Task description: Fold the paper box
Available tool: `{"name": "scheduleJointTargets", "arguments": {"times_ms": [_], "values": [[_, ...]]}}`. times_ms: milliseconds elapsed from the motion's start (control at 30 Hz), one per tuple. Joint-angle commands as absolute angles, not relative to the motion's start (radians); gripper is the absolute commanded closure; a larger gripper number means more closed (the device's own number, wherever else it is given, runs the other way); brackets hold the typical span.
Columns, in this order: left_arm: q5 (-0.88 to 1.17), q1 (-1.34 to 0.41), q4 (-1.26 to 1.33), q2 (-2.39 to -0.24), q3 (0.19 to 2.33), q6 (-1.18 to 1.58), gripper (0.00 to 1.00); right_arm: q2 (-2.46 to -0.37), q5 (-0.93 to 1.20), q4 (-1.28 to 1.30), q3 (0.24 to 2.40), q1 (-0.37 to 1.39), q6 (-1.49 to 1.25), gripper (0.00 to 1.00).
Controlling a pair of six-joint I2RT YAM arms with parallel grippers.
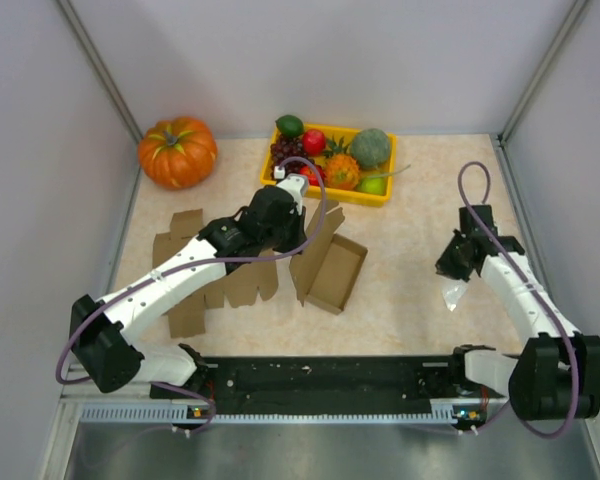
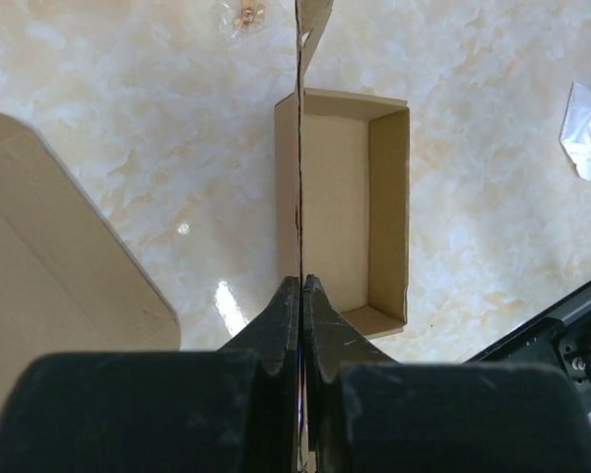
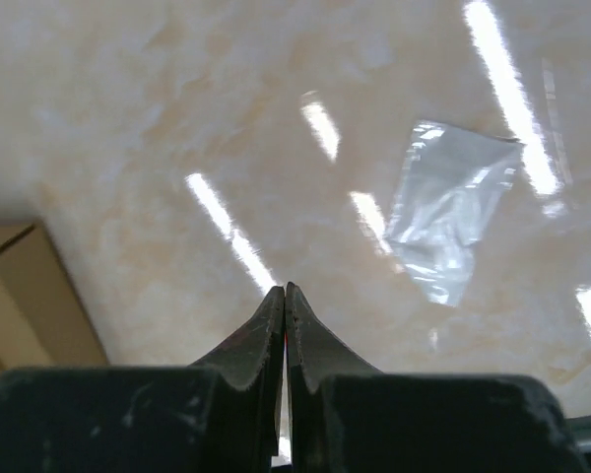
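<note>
The paper box (image 1: 334,272) has its walls up; the left gripper (image 2: 301,285) pinches the unfolded lid flap (image 2: 315,15); the right gripper (image 3: 284,290) is pressed together, empty.

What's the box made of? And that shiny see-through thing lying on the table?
The paper box looks like thin brown cardboard: matte, with sharp creases. The shiny thing is probably a small clear plastic bag: see-through, crinkled, glinting under the lights.

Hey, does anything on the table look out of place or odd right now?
Yes: a crumpled clear plastic bag lies loose on the table by the right gripper, whose jaws are shut on nothing. It looks like stray wrapping, apart from the paper box.
</note>
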State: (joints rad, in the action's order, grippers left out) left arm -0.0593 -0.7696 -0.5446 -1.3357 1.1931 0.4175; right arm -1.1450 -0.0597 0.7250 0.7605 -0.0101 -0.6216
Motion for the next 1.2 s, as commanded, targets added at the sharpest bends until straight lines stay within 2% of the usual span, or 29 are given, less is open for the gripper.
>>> {"name": "scheduleJointTargets", "arguments": {"times_ms": [0,33,67,133,167,233,400,600,700,767,900,933,1000,1033,1100,1167], "values": [[-0.075,-0.773,-0.476,-1.33,1.181,0.426,1.0,-1.124,-0.027,0.79,0.888,0.124,-0.647,1.0],[-0.074,-0.775,-0.477,-1.33,1.18,0.425,1.0,-1.134,-0.058,0.807,0.903,0.112,-0.631,0.82],[-0.074,-0.775,-0.48,-1.33,1.181,0.425,1.0,-1.166,-0.116,0.824,0.911,0.08,-0.599,0.41],[-0.071,-0.773,-0.479,-1.327,1.175,0.423,1.0,-1.201,-0.077,0.813,0.902,-0.033,-0.531,0.12],[-0.069,-0.773,-0.477,-1.321,1.174,0.417,1.0,-1.236,-0.007,0.784,0.887,-0.105,-0.499,0.01],[-0.068,-0.773,-0.472,-1.316,1.173,0.41,1.0,-1.302,-0.082,0.79,0.885,-0.11,-0.431,0.01],[-0.051,-0.773,-0.451,-1.308,1.164,0.4,1.0,-1.491,-0.107,0.792,0.903,-0.12,-0.402,0.01],[-0.041,-0.773,-0.449,-1.293,1.157,0.4,1.0,-1.548,-0.126,0.756,0.865,-0.12,-0.43,0.07],[-0.051,-0.775,-0.451,-1.278,1.154,0.4,1.0,-1.595,-0.117,0.707,0.825,-0.12,-0.443,0.19],[-0.052,-0.773,-0.449,-1.269,1.152,0.4,1.0,-1.629,-0.078,0.669,0.816,-0.12,-0.462,0.32],[-0.055,-0.775,-0.454,-1.27,1.151,0.402,1.0,-1.614,-0.07,0.637,0.79,-0.12,-0.485,0.41],[-0.054,-0.773,-0.451,-1.273,1.147,0.4,1.0,-1.602,-0.08,0.634,0.785,-0.12,-0.486,0.5],[-0.058,-0.773,-0.443,-1.279,1.14,0.4,1.0,-1.548,-0.074,0.624,0.769,-0.12,-0.492,0.6],[-0.058,-0.773,-0.443,-1.288,1.14,0.402,1.0,-1.528,-0.068,0.624,0.769,-0.12,-0.494,0.69],[-0.057,-0.773,-0.439,-1.298,1.138,0.406,1.0,-1.473,-0.063,0.624,0.764,-0.104,-0.491,0.76],[-0.063,-0.773,-0.436,-1.307,1.135,0.411,1.0,-1.442,-0.064,0.643,0.767,-0.083,-0.483,0.79]]}}
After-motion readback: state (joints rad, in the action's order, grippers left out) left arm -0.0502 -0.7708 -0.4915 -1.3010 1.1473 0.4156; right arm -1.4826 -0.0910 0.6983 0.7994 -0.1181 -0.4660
